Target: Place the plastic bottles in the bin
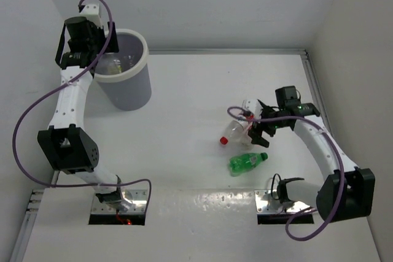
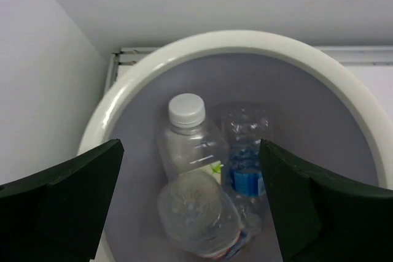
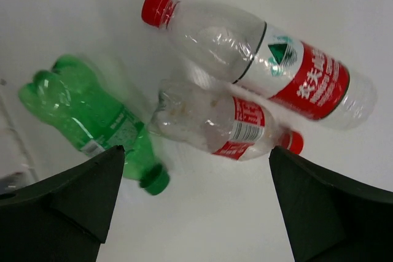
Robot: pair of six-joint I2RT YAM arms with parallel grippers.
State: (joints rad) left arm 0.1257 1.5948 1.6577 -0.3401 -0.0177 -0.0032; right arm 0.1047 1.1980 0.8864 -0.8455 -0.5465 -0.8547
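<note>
L claw (image 2: 190, 204) wide open, empty, over bin (image 2: 245, 40); R claw (image 3: 196, 204) wide open, empty, above 3 bottles (image 3: 221, 124).

A plain white worktop (image 1: 184, 108) is boxed in by bare white walls (image 1: 215, 4) at its far, left and right edges. Two shiny metal plates (image 1: 141, 196) catch soft light along the near edge.

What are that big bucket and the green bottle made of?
The bin is probably moulded plastic: a smooth matte grey-lavender wall and a glossy white rim that catches glints. The green bottle looks like thin, shiny, translucent plastic: light passes through it, and its base is lobed.
</note>
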